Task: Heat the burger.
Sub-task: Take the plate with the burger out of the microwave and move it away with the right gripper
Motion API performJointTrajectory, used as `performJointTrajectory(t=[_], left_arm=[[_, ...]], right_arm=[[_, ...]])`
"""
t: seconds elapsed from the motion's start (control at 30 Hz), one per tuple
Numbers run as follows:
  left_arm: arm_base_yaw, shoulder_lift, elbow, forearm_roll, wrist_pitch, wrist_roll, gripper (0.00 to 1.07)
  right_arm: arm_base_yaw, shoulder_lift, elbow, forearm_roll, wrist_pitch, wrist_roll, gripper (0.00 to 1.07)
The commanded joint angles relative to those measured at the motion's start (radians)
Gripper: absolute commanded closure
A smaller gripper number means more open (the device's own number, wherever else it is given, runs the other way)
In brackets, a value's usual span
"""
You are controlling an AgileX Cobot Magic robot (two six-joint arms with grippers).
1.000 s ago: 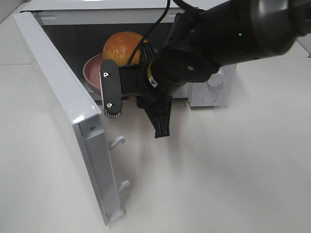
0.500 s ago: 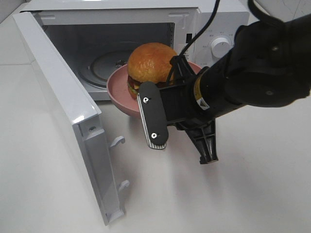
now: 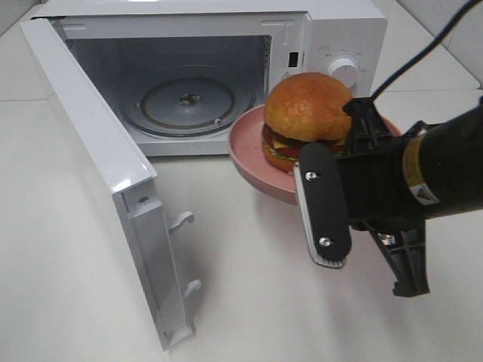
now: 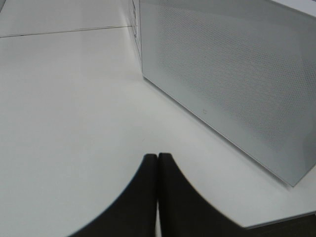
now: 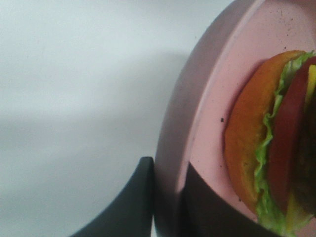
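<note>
Brown-bunned and layered with lettuce, cheese and patty, your burger [image 3: 306, 121] sits on the pink plate [image 3: 253, 162], outside the microwave [image 3: 226, 45] and just in front of its control panel, at about 2 o'clock from the middle of the high view. Your right gripper [image 5: 168, 197] is clamped on the plate's rim, one finger under the outer wall and one on the inner face, and the plate hangs tilted above the table [image 3: 264, 302] with the burger leaning toward the gripper. Look at 10 o'clock and you see the oven cavity with its glass turntable [image 3: 189, 102] bare. Its door [image 3: 98, 173] stands swung wide, running down toward 7 o'clock. Your left gripper [image 4: 158, 163] has its jaws pressed together on nothing, high over the table beside the microwave's perforated side.
</note>
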Motion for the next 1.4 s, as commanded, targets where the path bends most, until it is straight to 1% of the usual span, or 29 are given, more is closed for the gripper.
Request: performJointTrajectory(t=[0.03, 0.07, 0.13, 0.17, 0.23, 0.4, 0.43, 0.57, 0.6, 0.67, 0.7, 0.73, 0.77, 0.8, 0.83, 0.9, 0.93, 0.97, 1.0, 1.03, 1.07, 1.1, 1.13, 1.2, 1.23, 1.27, 1.3, 1.37, 1.4], left_arm=[[0.001, -0.021, 0.002, -0.008, -0.013, 0.002, 1.06], [0.001, -0.021, 0.002, -0.008, -0.013, 0.002, 1.06], [0.001, -0.021, 0.002, -0.008, -0.013, 0.002, 1.06], [0.001, -0.021, 0.002, -0.008, -0.013, 0.002, 1.06], [0.001, -0.021, 0.002, -0.008, -0.013, 0.002, 1.06], [0.001, -0.021, 0.002, -0.008, -0.013, 0.002, 1.06], [0.001, -0.021, 0.002, -0.008, -0.013, 0.002, 1.06], [0.001, -0.021, 0.002, -0.008, -0.013, 0.002, 1.06], [0.001, -0.021, 0.002, -0.008, -0.013, 0.002, 1.06], [0.001, -0.021, 0.002, -0.008, -0.013, 0.002, 1.06], [0.001, -0.021, 0.002, -0.008, -0.013, 0.002, 1.06], [0.001, -0.021, 0.002, -0.008, -0.013, 0.002, 1.06], [0.001, -0.021, 0.002, -0.008, -0.013, 0.002, 1.06], [0.001, -0.021, 0.002, -0.008, -0.013, 0.002, 1.06], [0.001, -0.021, 0.002, -0.008, -0.013, 0.002, 1.06], [0.001, -0.021, 0.002, -0.008, -0.013, 0.002, 1.06], [0.001, -0.021, 0.002, -0.008, -0.013, 0.002, 1.06], [0.001, -0.021, 0.002, -0.008, -0.013, 0.002, 1.06], [0.001, -0.021, 0.002, -0.008, -0.013, 0.002, 1.06], [0.001, -0.021, 0.002, -0.008, -0.013, 0.002, 1.06], [0.001, -0.021, 0.002, -0.008, -0.013, 0.002, 1.06], [0.001, -0.021, 0.002, -0.008, -0.013, 0.002, 1.06], [0.001, -0.021, 0.002, -0.008, -0.013, 0.002, 1.06], [0.001, -0.021, 0.002, -0.008, -0.013, 0.002, 1.06], [0.001, -0.021, 0.002, -0.008, -0.013, 0.002, 1.06], [0.001, -0.021, 0.002, -0.008, -0.013, 0.002, 1.06], [0.001, -0.021, 0.002, -0.008, -0.013, 0.002, 1.06], [0.001, -0.021, 0.002, -0.008, -0.013, 0.002, 1.06], [0.001, -0.021, 0.002, -0.008, -0.013, 0.002, 1.06]], right_arm=[[-0.005, -0.116, 0.059, -0.028, 0.028, 0.109, 1.07], [-0.005, -0.162, 0.081, -0.028, 0.051, 0.16, 1.07], [-0.005, -0.182, 0.088, -0.028, 0.067, 0.181, 1.07], [-0.005, -0.223, 0.098, -0.028, 0.112, 0.234, 1.07], [-0.005, -0.254, 0.099, -0.028, 0.163, 0.278, 1.07], [-0.005, -0.27, 0.099, -0.028, 0.265, 0.339, 1.07], [-0.005, -0.27, 0.1, -0.028, 0.301, 0.387, 1.07], [-0.009, -0.27, 0.104, -0.031, 0.331, 0.466, 1.07], [-0.009, -0.261, 0.107, -0.048, 0.349, 0.535, 1.07], [-0.009, -0.253, 0.107, -0.057, 0.364, 0.569, 1.07], [-0.009, -0.223, 0.107, -0.09, 0.388, 0.654, 1.07], [-0.009, -0.223, 0.107, -0.09, 0.388, 0.654, 1.07], [-0.009, -0.18, 0.107, -0.133, 0.401, 0.721, 1.07], [-0.009, -0.18, 0.107, -0.133, 0.401, 0.721, 1.07], [-0.009, -0.13, 0.107, -0.167, 0.401, 0.789, 1.07], [-0.009, -0.109, 0.107, -0.178, 0.4, 0.814, 1.07], [-0.027, -0.06, 0.107, -0.194, 0.397, 0.87, 1.07], [-0.027, -0.06, 0.107, -0.194, 0.397, 0.87, 1.07], [-0.051, -0.033, 0.107, -0.194, 0.39, 0.899, 1.07], [-0.107, 0.019, 0.103, -0.196, 0.369, 0.954, 1.07], [-0.107, 0.019, 0.103, -0.196, 0.369, 0.954, 1.07], [-0.168, 0.058, 0.087, -0.198, 0.343, 0.978, 1.07], [-0.168, 0.058, 0.087, -0.198, 0.343, 0.978, 1.07], [-0.225, 0.105, 0.044, -0.198, 0.288, 0.99, 1.07], [-0.225, 0.105, 0.044, -0.198, 0.288, 0.99, 1.07], [-0.254, 0.143, 0.01, -0.198, 0.268, 0.995, 1.07], [-0.254, 0.143, 0.01, -0.198, 0.268, 0.995, 1.07], [-0.291, 0.212, -0.034, -0.197, 0.265, 1.004, 1.07], [-0.291, 0.212, -0.034, -0.197, 0.265, 1.004, 1.07]])
